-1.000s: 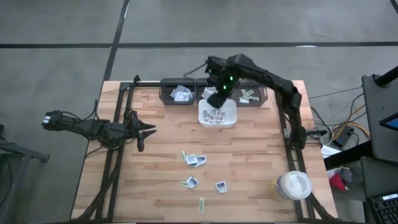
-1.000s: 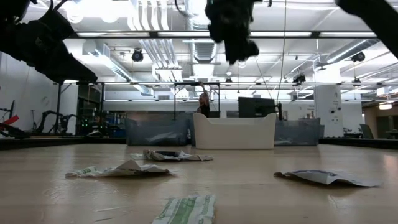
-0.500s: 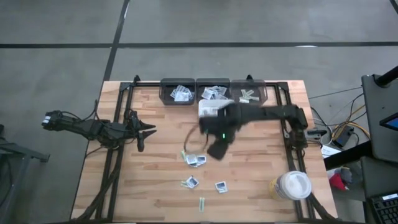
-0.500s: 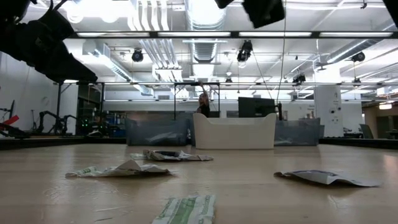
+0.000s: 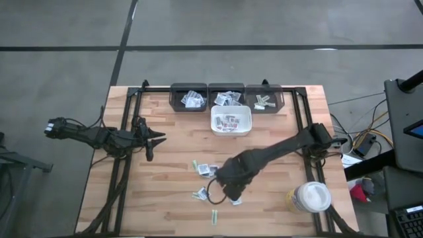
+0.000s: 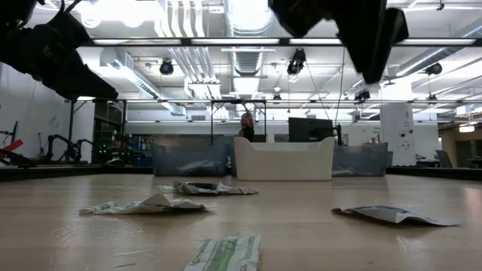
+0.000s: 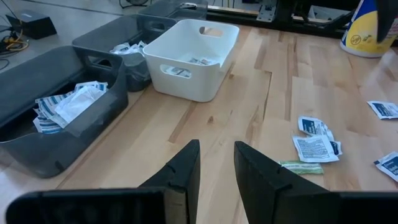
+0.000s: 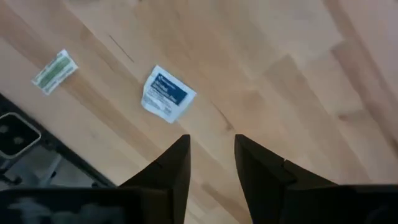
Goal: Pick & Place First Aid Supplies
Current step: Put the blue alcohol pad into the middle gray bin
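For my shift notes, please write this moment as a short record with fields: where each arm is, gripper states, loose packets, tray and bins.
right gripper: open, empty, above the loose packets near the table's front
left gripper: open, empty, waiting at the table's left side
nearest packet: blue-printed packet lying flat, just ahead of the right fingers
green strip: flat on the wood, apart from that packet
white tray: holds a few packets
dark bins: three, each with supplies
jar: front right corner

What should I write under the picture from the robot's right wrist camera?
The right hand, open and empty, above a blue-printed packet and a green strip on the wooden table.
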`<state>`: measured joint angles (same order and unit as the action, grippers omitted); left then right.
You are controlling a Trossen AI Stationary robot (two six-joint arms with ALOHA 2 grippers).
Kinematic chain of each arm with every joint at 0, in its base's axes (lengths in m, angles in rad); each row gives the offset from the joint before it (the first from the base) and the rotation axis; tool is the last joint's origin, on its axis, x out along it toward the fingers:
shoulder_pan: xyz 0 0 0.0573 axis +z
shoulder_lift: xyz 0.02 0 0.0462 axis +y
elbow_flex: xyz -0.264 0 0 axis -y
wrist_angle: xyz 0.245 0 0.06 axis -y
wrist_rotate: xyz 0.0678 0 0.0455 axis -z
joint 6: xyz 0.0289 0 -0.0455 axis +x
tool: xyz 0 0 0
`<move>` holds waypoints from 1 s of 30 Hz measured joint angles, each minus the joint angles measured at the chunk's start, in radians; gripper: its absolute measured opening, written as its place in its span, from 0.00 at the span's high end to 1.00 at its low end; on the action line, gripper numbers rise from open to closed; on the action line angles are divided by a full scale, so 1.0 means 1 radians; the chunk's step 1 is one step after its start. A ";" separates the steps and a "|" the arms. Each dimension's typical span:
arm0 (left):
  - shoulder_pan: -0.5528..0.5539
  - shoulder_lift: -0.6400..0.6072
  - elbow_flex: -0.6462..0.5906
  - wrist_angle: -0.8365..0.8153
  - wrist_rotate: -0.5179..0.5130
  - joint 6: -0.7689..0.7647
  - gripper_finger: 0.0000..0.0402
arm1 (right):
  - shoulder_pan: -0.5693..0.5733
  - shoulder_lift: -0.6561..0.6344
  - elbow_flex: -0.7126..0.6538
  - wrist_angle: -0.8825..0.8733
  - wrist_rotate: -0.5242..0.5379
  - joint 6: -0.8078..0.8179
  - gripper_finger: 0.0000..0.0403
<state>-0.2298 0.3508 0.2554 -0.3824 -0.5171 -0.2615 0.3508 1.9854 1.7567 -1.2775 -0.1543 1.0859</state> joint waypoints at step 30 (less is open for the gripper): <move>0.000 0.000 0.000 0.000 0.003 0.003 0.77 | 0.068 0.000 -0.310 0.430 -0.056 0.324 0.67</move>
<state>-0.2297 0.3508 0.2554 -0.3824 -0.5144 -0.2588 0.4189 1.9854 1.4471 -0.8477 -0.2101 1.4098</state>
